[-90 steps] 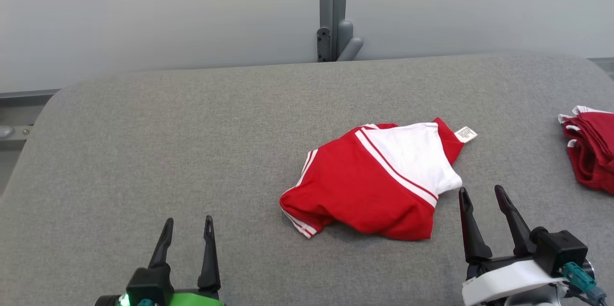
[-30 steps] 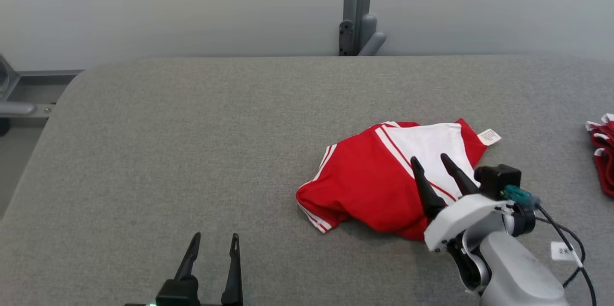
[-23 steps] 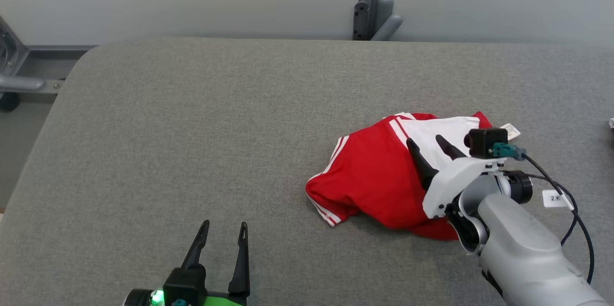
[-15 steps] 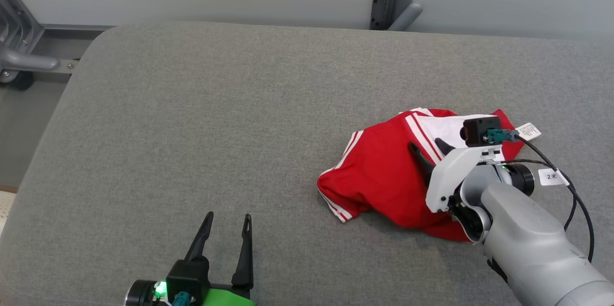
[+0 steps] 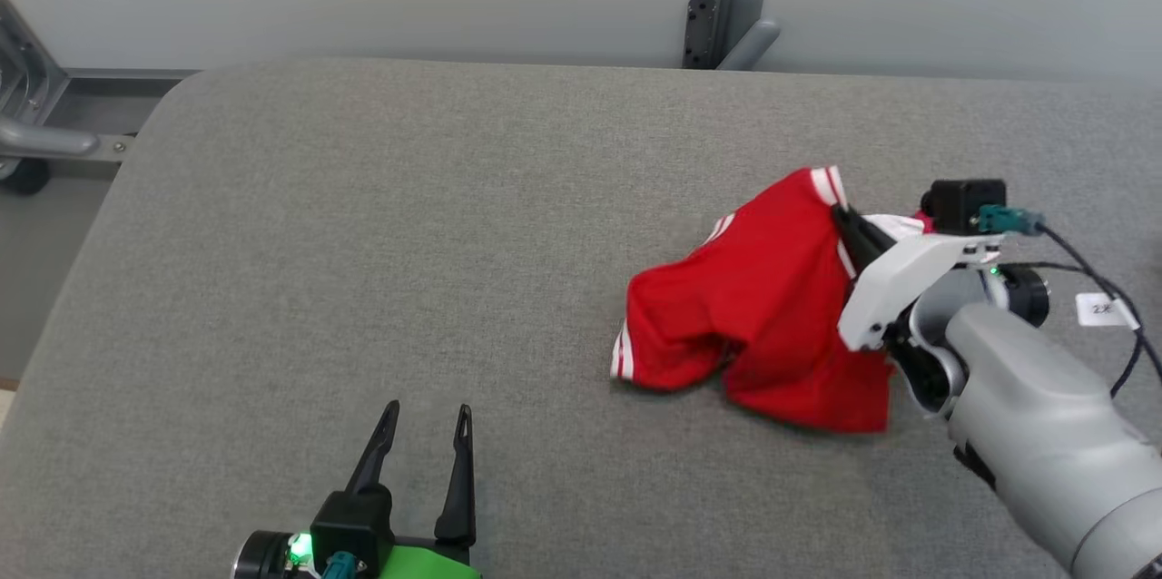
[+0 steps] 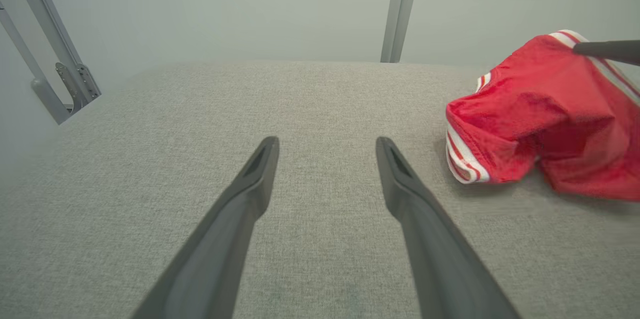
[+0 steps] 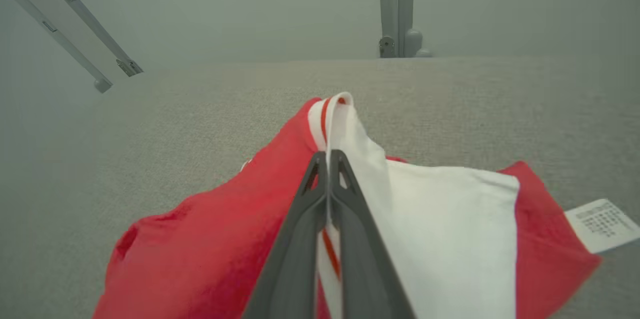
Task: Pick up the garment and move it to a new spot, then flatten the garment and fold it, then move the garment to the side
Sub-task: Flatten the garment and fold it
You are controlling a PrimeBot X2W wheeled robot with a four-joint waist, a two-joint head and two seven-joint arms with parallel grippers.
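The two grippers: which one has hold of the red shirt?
The right gripper, on the grey arm: its fingers are shut on the striped edge of the garment. The left gripper stands open, apart from it.
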